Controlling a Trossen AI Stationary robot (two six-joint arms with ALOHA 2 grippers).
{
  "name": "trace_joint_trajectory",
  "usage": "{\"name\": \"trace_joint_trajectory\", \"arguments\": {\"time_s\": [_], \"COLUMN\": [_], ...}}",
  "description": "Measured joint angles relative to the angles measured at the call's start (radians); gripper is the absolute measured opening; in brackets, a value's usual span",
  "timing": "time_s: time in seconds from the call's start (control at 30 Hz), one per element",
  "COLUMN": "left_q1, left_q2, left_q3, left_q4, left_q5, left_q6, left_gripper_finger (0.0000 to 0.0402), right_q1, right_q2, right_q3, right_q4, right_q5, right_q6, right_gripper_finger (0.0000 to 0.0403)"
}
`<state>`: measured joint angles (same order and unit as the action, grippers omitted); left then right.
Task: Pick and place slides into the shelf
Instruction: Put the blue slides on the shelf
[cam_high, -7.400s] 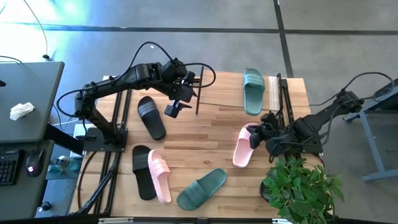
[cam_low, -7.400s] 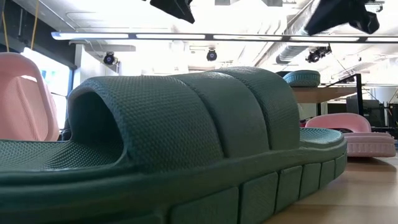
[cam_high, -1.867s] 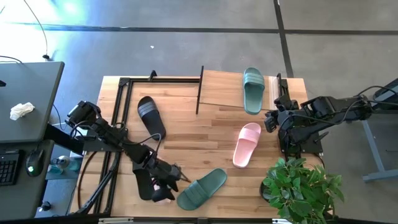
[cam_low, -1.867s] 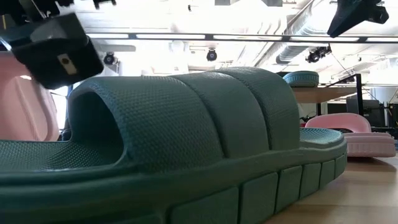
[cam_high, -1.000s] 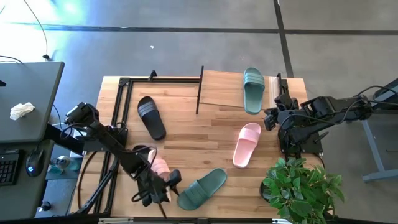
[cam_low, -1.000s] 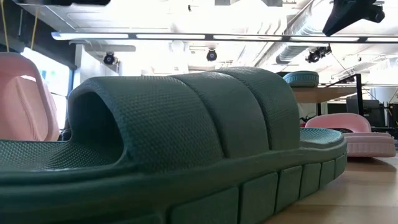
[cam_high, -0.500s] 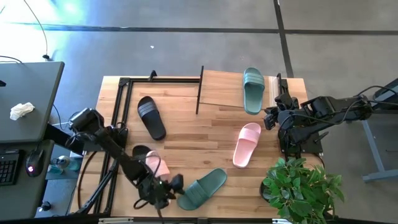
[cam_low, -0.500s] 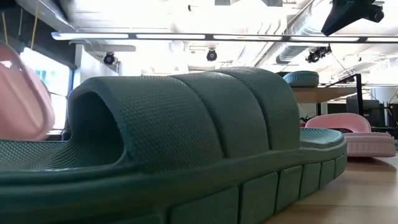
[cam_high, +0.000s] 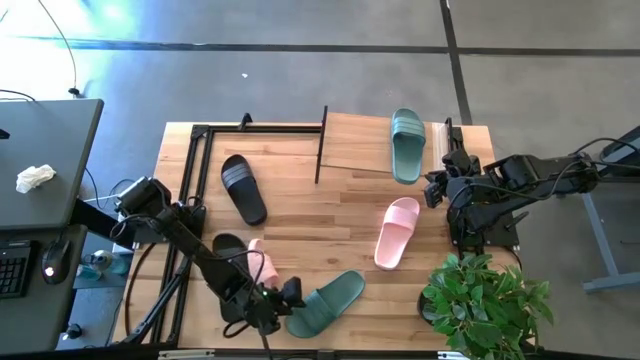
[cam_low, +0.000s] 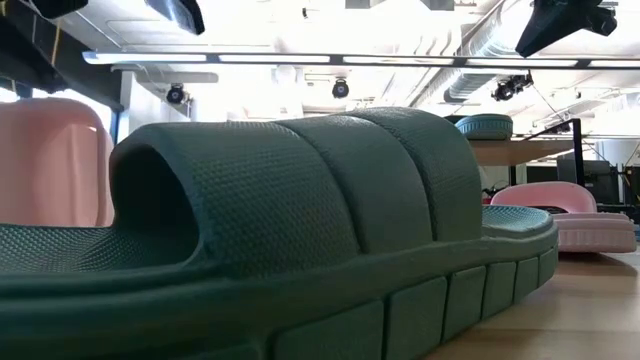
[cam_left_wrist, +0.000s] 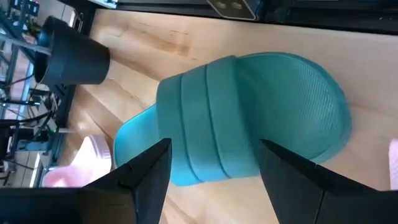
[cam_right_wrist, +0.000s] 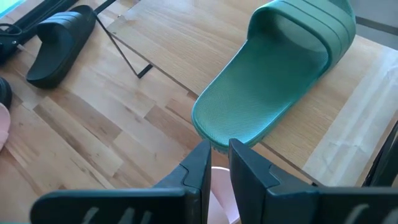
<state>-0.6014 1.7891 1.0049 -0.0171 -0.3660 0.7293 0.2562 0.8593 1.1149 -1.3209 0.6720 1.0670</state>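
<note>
My left claw (cam_high: 287, 297) is partly open, right beside a soft sage-green slide with one wide strap (cam_high: 326, 302) near the front edge of the wooden desk (cam_high: 320, 215). If I bump it and don't grab it, I think it could slip off. My arm could also drag the light-pink slide (cam_high: 258, 264) under it. My right claw (cam_high: 434, 190) waits by the low wooden-top shelf (cam_high: 355, 145), nearly closed and empty. I count two green slides, two pink and two black. One green slide (cam_high: 407, 146) is on the shelf.
</note>
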Motion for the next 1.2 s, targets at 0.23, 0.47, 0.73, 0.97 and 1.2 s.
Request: {"name": "trace_joint_trajectory", "arguments": {"time_s": [0.23, 0.47, 0.73, 0.97, 1.2], "left_q1": [-0.002, 0.013, 0.008, 0.01, 0.016], "left_q2": [0.037, 0.047, 0.049, 0.051, 0.051], "left_q3": [0.049, 0.084, 0.081, 0.086, 0.214], "left_q4": [-0.086, -0.18, -0.29, -0.443, -0.56], "left_q5": [0.005, 0.031, 0.065, 0.102, 0.062], "left_q6": [-0.004, -0.04, -0.189, -0.281, -0.267], "left_gripper_finger": [0.0225, 0.0225, 0.0225, 0.0225, 0.0225], "right_q1": [0.0, 0.0, 0.0, 0.0, 0.0], "right_q2": [-0.001, 0.0, 0.0, 0.0, -0.001], "right_q3": [0.0, 0.0, 0.0, 0.0, 0.0], "right_q4": [0.0, 0.001, 0.001, -0.011, -0.025], "right_q5": [0.0, 0.0, 0.003, 0.005, 0.008], "right_q6": [-0.002, -0.002, -0.021, -0.021, -0.021], "right_gripper_finger": [0.0044, 0.0044, 0.0044, 0.0044, 0.0044]}}
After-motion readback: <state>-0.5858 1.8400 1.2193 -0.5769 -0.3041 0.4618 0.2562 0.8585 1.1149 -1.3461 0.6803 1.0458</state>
